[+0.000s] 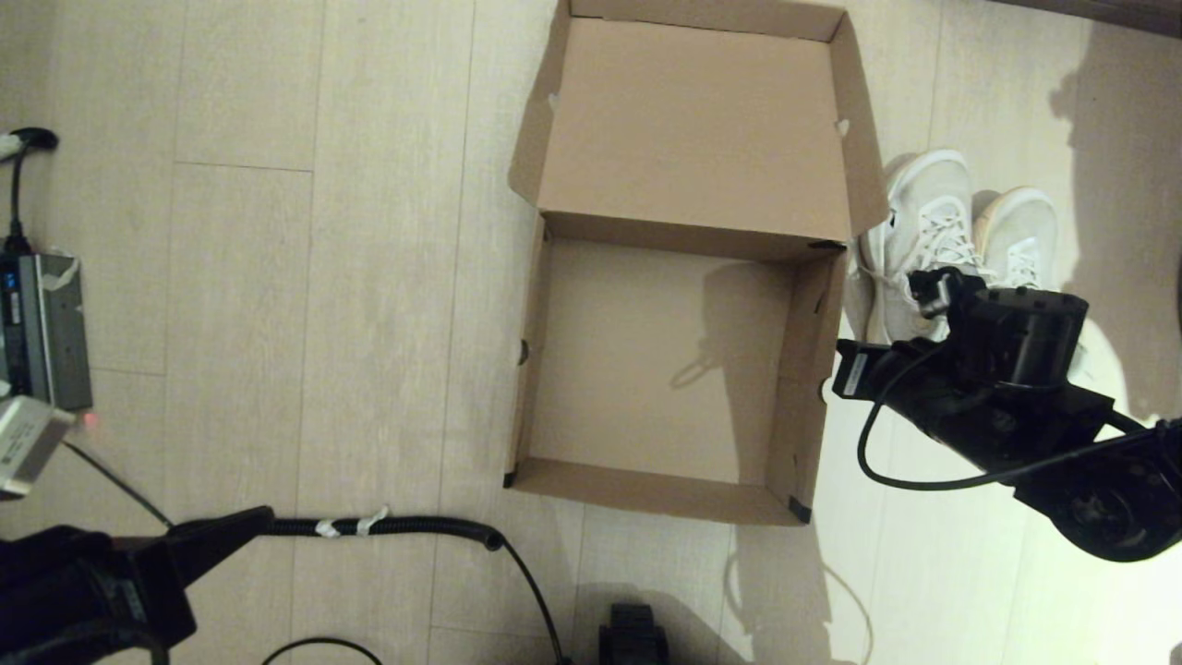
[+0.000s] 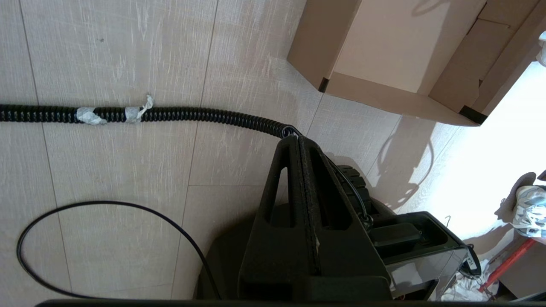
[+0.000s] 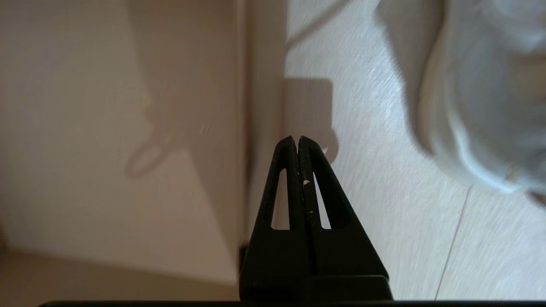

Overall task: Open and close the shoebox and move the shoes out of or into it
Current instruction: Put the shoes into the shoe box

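Note:
The shoebox stands open on the wood floor, its lid folded back at the far side and nothing inside. It also shows as the shoebox and the shoebox. The two white shoes stand side by side on the floor just right of the box, toes pointing away. My right arm hangs over the floor between the box's right wall and the shoes' heels. My right gripper is shut and empty, and one shoe lies beside it. My left gripper is shut and empty, parked low at the near left.
A black corrugated cable runs along the floor in front of the box, with a thin black wire loop near it. A grey device sits at the far left edge. Part of my base shows at the bottom.

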